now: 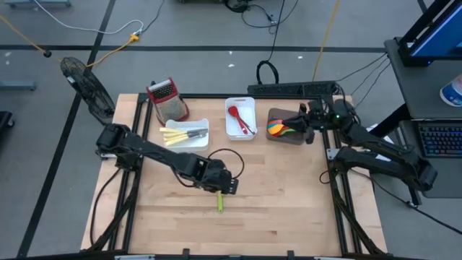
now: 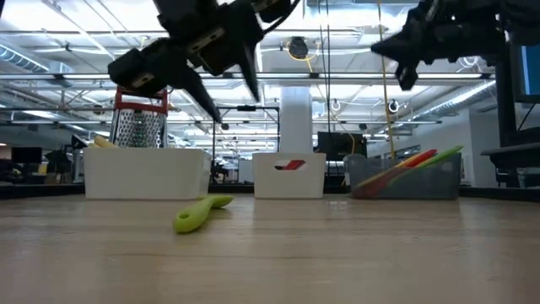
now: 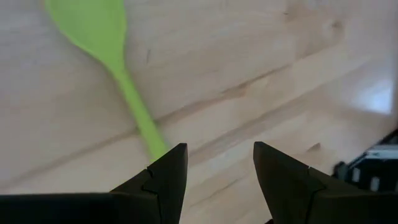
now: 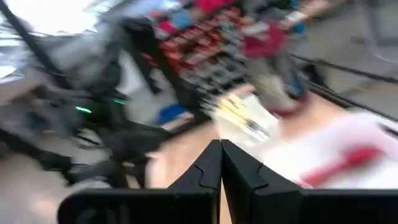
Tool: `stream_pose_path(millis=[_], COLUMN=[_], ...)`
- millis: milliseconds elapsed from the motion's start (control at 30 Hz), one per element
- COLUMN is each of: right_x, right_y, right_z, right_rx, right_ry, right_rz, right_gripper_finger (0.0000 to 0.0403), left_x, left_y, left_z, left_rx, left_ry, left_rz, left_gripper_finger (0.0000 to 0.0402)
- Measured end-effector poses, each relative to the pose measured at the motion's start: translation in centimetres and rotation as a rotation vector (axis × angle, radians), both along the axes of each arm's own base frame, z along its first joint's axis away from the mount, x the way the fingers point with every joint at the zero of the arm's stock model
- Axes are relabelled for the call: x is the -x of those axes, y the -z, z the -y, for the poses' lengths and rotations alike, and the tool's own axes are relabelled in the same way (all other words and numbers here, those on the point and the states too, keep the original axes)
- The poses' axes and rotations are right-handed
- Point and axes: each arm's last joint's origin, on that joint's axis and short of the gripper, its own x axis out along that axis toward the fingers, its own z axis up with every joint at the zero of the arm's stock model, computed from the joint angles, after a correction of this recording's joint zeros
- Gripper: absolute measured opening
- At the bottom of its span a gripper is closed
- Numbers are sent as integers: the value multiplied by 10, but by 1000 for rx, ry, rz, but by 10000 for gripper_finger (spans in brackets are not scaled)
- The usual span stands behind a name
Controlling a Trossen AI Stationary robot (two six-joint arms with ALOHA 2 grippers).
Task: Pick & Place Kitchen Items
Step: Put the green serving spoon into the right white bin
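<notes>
Lying nearest the camera in the low view, lower left of centre, is a green spatula (image 2: 201, 212), flat on the wooden surface (image 1: 274, 202) and apart from every tray. In the high view it sits just below centre, with the left gripper (image 1: 222, 186) directly above its upper end. The left wrist view shows those jaws parted and empty, the green handle running toward the gap but offset to one side of it. The low view shows clear air between the jaws and the utensil; no contact.

Farther back, along the upper half of the high view, stand three containers. A white tray (image 1: 189, 135) at centre left holds yellow-handled utensils with grey metal ends. A second white tray (image 1: 240, 118) at centre holds a red spatula (image 1: 237, 118). A brown tray (image 1: 286, 137) at centre right holds several coloured utensils (image 1: 279, 128). A box grater (image 1: 167, 100) stands behind the first white tray.

The right gripper (image 1: 304, 123) hangs over the brown tray's right end, jaws clenched on nothing visible.

Risks, as judged:
- The handle is slim and lies flat. A descent that keeps the present offset could land one finger on it and flick it aside.
- Closing too high would miss it; closing too low would press the fingertips into the surface.
- A grip near one end may let the spatula swing or slip in transit.
- A carry toward the brown tray brings the left arm close to the right arm waiting there.
</notes>
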Motion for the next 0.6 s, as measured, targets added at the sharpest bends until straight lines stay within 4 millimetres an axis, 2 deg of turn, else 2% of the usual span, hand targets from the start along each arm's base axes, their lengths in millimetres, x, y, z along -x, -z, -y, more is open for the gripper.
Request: stream_pose_path(millis=[267,467,600], right_x=[13,26,30], right_y=[10,3,3], right_z=[-3,-11,-15], right_rx=[0,107,97], right_ry=[254,310,305], right_rz=[-135,-103,-108], right_gripper_finger=[0,0,0], left_x=[-2,0,0], left_y=[15,21,21], left_z=[14,23,22], left_rx=[62,77,47], left_ry=[-144,-217,-266], left_rz=[-47,-75,-55], left_gripper_finger=[188,188,188])
